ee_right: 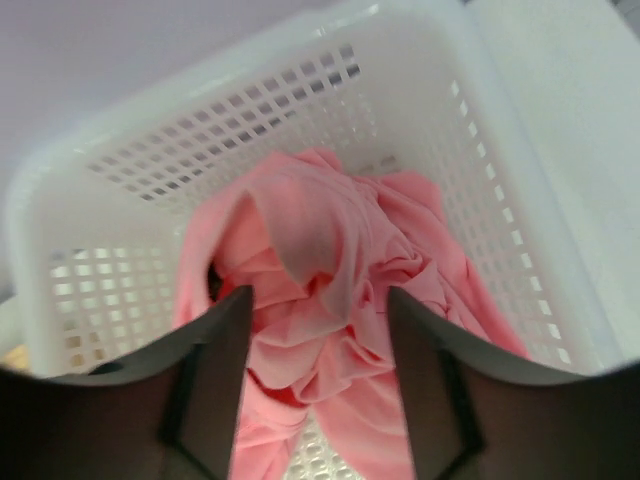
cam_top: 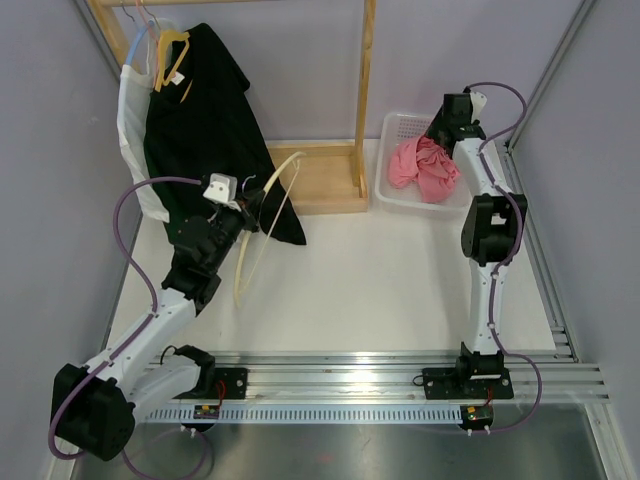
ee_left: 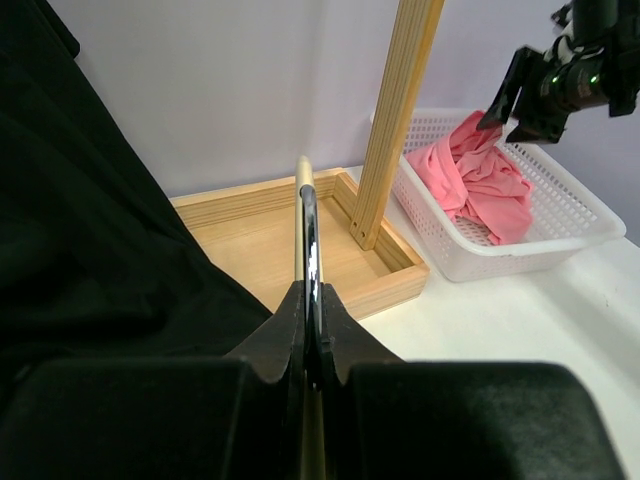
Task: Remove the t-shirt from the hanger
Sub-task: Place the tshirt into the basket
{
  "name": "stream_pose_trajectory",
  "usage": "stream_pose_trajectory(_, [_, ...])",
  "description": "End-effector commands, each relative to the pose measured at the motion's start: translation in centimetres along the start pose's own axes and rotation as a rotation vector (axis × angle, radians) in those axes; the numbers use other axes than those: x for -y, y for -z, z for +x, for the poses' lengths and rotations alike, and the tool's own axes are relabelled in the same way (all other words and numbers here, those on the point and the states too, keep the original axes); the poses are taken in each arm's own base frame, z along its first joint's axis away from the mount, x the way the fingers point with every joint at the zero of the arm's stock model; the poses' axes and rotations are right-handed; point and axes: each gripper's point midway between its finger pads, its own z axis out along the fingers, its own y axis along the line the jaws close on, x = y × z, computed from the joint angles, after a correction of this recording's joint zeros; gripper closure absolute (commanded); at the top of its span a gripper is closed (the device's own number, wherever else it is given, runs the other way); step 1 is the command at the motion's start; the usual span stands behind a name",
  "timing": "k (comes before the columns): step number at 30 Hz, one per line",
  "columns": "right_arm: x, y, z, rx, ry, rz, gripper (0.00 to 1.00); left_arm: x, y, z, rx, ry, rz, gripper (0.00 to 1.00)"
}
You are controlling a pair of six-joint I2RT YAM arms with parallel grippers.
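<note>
White table (cam_top: 380,280), left gripper (ee_left: 308,310) clamped on wooden hanger (ee_left: 306,220), right gripper (ee_right: 318,300) spread above pink t-shirt (ee_right: 330,230) in basket (ee_right: 150,150)

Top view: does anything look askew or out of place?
Yes. The black shirt hangs lopsided, its yellow hanger exposed on one side. The left tool is shut on a bare wooden hanger, off the rack. The pink shirt lies crumpled in the basket.

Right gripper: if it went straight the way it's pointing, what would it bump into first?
Probably the pink t-shirt, crumpled in the white basket, straight ahead of the open right gripper. How far off it is, the pictures don't show.
</note>
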Motion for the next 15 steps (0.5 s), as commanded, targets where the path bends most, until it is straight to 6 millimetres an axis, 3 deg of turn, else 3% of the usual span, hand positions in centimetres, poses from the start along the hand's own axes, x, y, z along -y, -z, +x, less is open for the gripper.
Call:
stream_pose_trajectory(1, [-2.3, 5.0, -6.1, 0.118, 0.006, -0.080, 0.32, 0.7, -0.6, -4.3, 0.116, -0.025, 0.018, 1.00])
stream_pose_trajectory(2, [-2.2, 5.6, -6.5, 0.119, 0.021, -0.074, 0.18, 0.9, -0.6, -4.3, 0.113, -0.027, 0.027, 1.00])
stream_pose_trajectory(3, [-2.7, 6.3, -6.9, 0.125, 0.026, -0.084, 0.16, 1.0, -0.7, -4.4, 0.113, -0.028, 0.030, 1.00])
stream_pose_trajectory(5, [-2.8, 7.6, -7.8, 0.138, 0.029, -0.092, 0.13, 1.1, -0.8, -3.9, 0.092, -0.030, 0.038, 1.00])
stream_pose_trajectory(7, [-2.8, 8.3, -7.2, 0.128, 0.033, -0.103, 0.13, 1.2, -1.0, -3.8, 0.075, -0.031, 0.040, 1.00])
stream_pose_trajectory(8, [-3.4, 10.0, -8.5, 0.163, 0.022, -0.132, 0.12, 1.3, -1.2, -3.6, 0.065, -0.030, 0.044, 1.00])
stream_pose_trajectory(9, [-3.2, 10.1, -7.0, 0.135, 0.035, -0.135, 0.12, 1.2, -1.2, -3.5, 0.062, -0.032, 0.044, 1.00])
stream_pose_trajectory(10, [-3.5, 10.9, -6.9, 0.138, 0.038, -0.151, 0.12, 1.2, -1.3, -3.4, 0.056, -0.033, 0.044, 1.00])
stream_pose_trajectory(11, [-4.1, 13.2, -8.5, 0.190, 0.023, -0.186, 0.12, 1.3, -1.3, -3.4, 0.054, -0.033, 0.047, 1.00])
stream_pose_trajectory(12, [-3.5, 13.1, -6.5, 0.159, 0.041, -0.181, 0.12, 1.3, -1.4, -3.5, 0.054, -0.033, 0.047, 1.00])
stream_pose_trajectory(13, [-4.3, 14.2, -6.0, 0.164, 0.061, -0.208, 0.12, 1.4, -1.4, -3.5, 0.050, -0.035, 0.053, 1.00])
stream_pose_trajectory(14, [-4.8, 16.2, -7.1, 0.211, 0.056, -0.242, 0.12, 1.5, -1.5, -3.4, 0.044, -0.034, 0.055, 1.00])
stream_pose_trajectory(15, [-4.3, 16.2, -5.2, 0.186, 0.076, -0.230, 0.12, 1.5, -1.6, -3.4, 0.039, -0.033, 0.058, 1.00])
